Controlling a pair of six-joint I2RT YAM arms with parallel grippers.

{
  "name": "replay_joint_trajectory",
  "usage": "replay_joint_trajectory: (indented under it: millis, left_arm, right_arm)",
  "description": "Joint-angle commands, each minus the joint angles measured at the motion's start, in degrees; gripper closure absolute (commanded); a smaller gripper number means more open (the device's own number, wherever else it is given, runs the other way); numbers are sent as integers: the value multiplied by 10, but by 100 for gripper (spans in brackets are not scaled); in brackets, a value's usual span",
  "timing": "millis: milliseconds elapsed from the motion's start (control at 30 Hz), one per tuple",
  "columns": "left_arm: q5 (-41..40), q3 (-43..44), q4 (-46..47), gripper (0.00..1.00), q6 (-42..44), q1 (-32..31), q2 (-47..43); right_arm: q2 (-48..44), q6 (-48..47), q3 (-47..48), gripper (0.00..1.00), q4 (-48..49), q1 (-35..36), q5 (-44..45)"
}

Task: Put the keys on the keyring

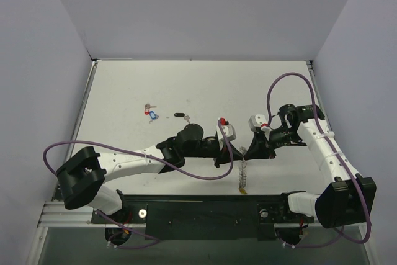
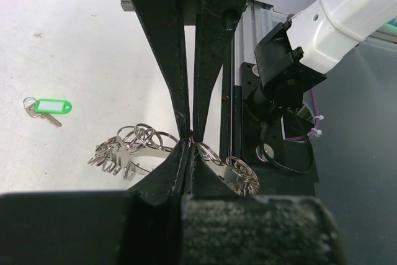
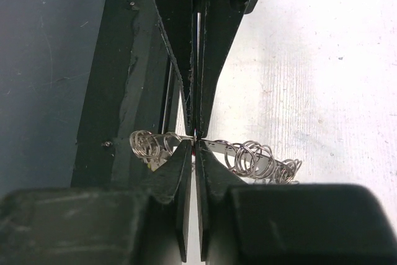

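The keyring (image 1: 243,172) is a silvery band fringed with small loops, and it hangs between both grippers near the table's front edge with its yellow tag (image 1: 242,189) at the bottom. My left gripper (image 2: 190,136) is shut on the band, and loops of the keyring (image 2: 133,153) fan out on either side. My right gripper (image 3: 196,134) is shut on the keyring (image 3: 254,153) from the opposite side. Loose keys lie on the table: a green-tagged one (image 2: 53,106), red and blue ones (image 1: 151,113) and a black one (image 1: 180,115).
The black mounting rail (image 1: 198,215) runs along the near edge just below the grippers. A white arm link and its black base (image 2: 279,91) stand close on the right in the left wrist view. Purple cables (image 1: 205,175) loop over the table.
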Motion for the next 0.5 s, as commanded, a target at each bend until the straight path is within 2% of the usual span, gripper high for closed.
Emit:
replay_joint_trajectory:
  millis: [0, 100, 200, 300, 433, 467]
  left_arm:
    - [0, 31, 59, 100, -11, -2, -2]
    - [-3, 29, 66, 100, -16, -2, -2]
    - [-8, 24, 77, 100, -23, -2, -4]
    - [-12, 20, 80, 100, -25, -2, -6]
    - [-13, 21, 82, 100, -27, -2, -5]
    - [-13, 21, 83, 100, -28, -2, -4]
  right_arm:
    - [1, -3, -1, 100, -25, 5, -15]
    - [2, -1, -2, 100, -25, 6, -16]
    - [2, 1, -4, 90, -24, 6, -16]
    - [0, 2, -5, 89, -23, 6, -16]
    - [2, 3, -4, 100, -21, 6, -16]
    - [1, 4, -3, 100, -21, 7, -16]
